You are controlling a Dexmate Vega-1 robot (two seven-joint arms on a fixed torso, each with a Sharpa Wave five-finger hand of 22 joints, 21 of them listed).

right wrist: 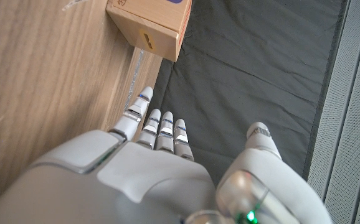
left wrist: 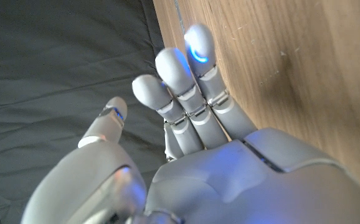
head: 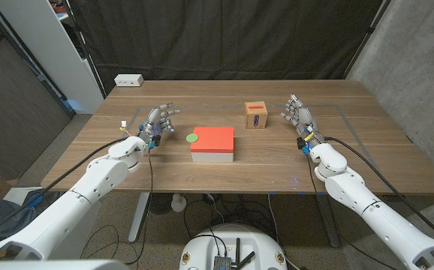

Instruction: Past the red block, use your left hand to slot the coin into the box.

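A red-topped block point(head: 212, 142) with white sides sits in the middle of the table. A small green coin point(head: 192, 137) lies on its red top, jutting over its left edge. Beyond the block, to the right, stands a small wooden box point(head: 257, 115) with a slot in its top; the right wrist view shows its side point(right wrist: 155, 25). My left hand point(head: 159, 122) stands open just left of the coin, fingers apart point(left wrist: 189, 93), holding nothing. My right hand point(head: 299, 116) stands open to the right of the box, empty point(right wrist: 158, 134).
A white power strip point(head: 128, 79) lies at the table's far left corner. A dark curtain hangs behind the table. Cables run along both forearms. Bare wood lies between the block and the table's front edge.
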